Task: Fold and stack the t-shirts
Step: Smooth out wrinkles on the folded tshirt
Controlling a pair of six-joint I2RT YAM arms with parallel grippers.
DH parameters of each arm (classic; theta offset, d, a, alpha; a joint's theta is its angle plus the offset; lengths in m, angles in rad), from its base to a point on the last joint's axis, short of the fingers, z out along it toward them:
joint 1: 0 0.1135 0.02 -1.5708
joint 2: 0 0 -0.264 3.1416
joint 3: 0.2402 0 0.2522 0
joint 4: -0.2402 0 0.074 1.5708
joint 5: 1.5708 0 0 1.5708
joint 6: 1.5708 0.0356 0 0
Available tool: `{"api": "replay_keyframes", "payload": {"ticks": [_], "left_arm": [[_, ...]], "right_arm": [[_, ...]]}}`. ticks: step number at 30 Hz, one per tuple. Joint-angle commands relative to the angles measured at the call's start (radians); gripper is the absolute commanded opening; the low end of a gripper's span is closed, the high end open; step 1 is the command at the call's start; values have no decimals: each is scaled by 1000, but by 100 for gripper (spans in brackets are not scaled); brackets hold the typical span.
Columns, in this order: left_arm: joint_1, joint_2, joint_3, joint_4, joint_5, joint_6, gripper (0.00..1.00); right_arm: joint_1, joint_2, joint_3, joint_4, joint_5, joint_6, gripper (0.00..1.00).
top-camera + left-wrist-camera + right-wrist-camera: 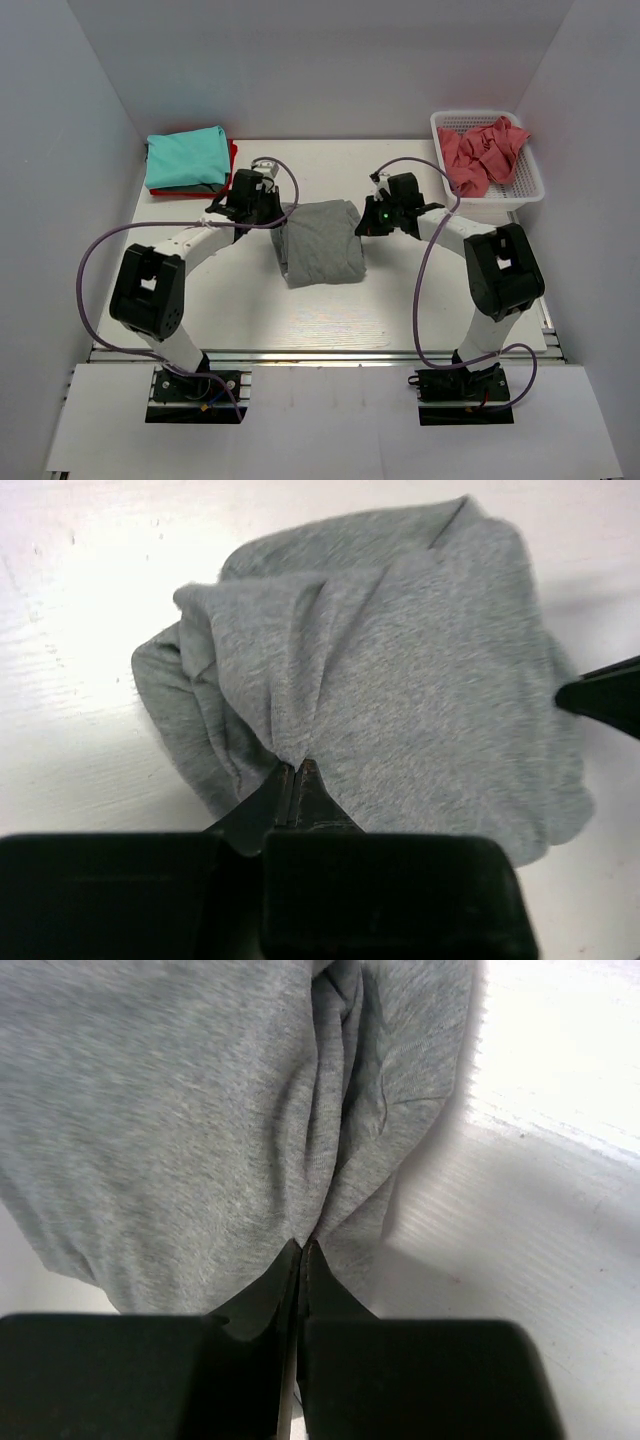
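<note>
Grey t-shirt mid-fold, pinched tight by left gripper and right gripper; teal stack done at 10 o'clock, pink heap unfolded at 2.

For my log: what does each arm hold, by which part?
Both hold the grey t-shirt: the left gripper pinches a fold at its left edge, the right gripper its right edge.

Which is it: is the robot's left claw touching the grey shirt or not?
Touching. The left wrist view shows the left gripper with its fingertips pinched shut on a fold of the grey t-shirt. The cloth gathers into creases right at the tips.
</note>
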Motion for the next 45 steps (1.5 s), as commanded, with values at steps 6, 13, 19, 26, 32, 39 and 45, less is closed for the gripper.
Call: {"api": "replay_keyframes", "payload": {"ticks": [6, 13, 19, 26, 32, 39, 45], "left_arm": [[14, 95, 0, -42, -139, -21, 0], [24, 129, 29, -52, -144, -31, 0], [24, 93, 29, 33, -13, -2, 54], [24, 50, 63, 70, -28, 17, 74], [24, 148, 172, 26, -78, 46, 65], [42, 253, 249, -11, -68, 46, 37], [42, 265, 238, -23, -68, 46, 35]], "right_arm": [[-23, 73, 42, 63, 78, 32, 0], [-32, 120, 73, 57, 48, 2, 0], [-28, 69, 95, 78, -34, -62, 18], [-29, 33, 159, 60, -57, -82, 34], [-28, 125, 265, 38, -89, -99, 34], [-29, 249, 400, -20, -153, -108, 34], [-25, 318, 460, -38, -181, -99, 34]]}}
